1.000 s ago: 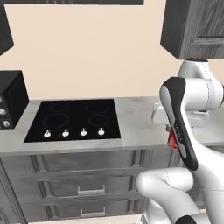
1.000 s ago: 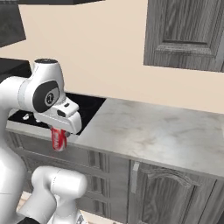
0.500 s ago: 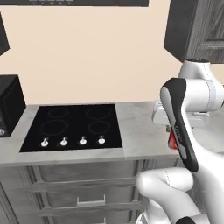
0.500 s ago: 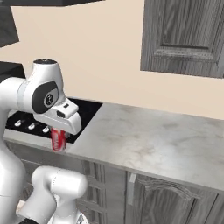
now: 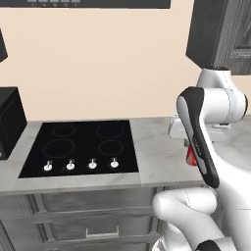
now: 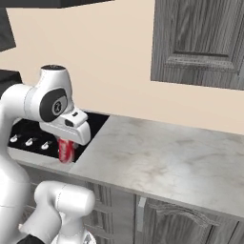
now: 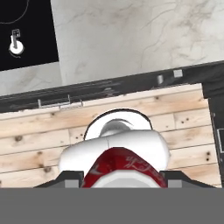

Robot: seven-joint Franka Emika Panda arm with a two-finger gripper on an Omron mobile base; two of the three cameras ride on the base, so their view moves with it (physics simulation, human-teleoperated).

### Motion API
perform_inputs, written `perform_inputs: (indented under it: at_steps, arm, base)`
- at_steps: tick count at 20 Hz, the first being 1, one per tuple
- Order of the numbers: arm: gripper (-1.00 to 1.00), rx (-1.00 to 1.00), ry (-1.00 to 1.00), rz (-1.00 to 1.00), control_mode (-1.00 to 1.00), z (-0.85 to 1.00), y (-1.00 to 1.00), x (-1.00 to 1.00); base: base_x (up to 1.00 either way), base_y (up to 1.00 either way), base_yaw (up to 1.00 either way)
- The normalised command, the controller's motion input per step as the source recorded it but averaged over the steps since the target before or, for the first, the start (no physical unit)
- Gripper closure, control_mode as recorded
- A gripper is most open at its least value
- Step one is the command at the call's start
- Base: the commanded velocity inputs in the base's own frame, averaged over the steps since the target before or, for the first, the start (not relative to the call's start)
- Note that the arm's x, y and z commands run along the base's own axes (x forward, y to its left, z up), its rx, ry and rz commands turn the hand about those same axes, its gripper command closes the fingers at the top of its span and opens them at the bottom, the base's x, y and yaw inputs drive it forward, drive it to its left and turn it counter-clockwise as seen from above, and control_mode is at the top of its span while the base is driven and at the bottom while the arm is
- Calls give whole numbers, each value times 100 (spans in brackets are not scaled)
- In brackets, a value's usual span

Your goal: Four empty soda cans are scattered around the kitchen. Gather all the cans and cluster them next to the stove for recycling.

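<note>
The gripper (image 6: 66,143) is clenched on a red soda can (image 6: 66,150), which hangs upright beneath the white hand at the left of the right base view, in front of the counter's front edge. In the hand view the can (image 7: 121,168) sits at the bottom centre between the fingers, with light plank floor (image 7: 39,131) behind it. In the left base view a sliver of the can (image 5: 191,156) shows at the right, behind the arm's dark-striped link. The black stove (image 5: 83,146) lies on the marble counter (image 5: 157,157) at the left centre of that view, its white knobs (image 5: 81,165) along the front. Dark wood cabinets (image 6: 200,43) hang at the upper right of the right base view.
</note>
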Motion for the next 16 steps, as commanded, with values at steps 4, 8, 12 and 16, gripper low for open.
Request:
perform_inputs:
  at_steps: [4,8,12,16]
  arm:
    - [100,0,0,1,-100,-28,1,59]
    - [100,0,-2,2,-100,-8,3,54]
    - [100,0,-2,0,-100,0,0,38]
    - [100,0,0,0,-100,-20,0,57]
  base:
    - [0,0,0]
    - [0,0,0]
    - [0,0,0]
    - [0,0,0]
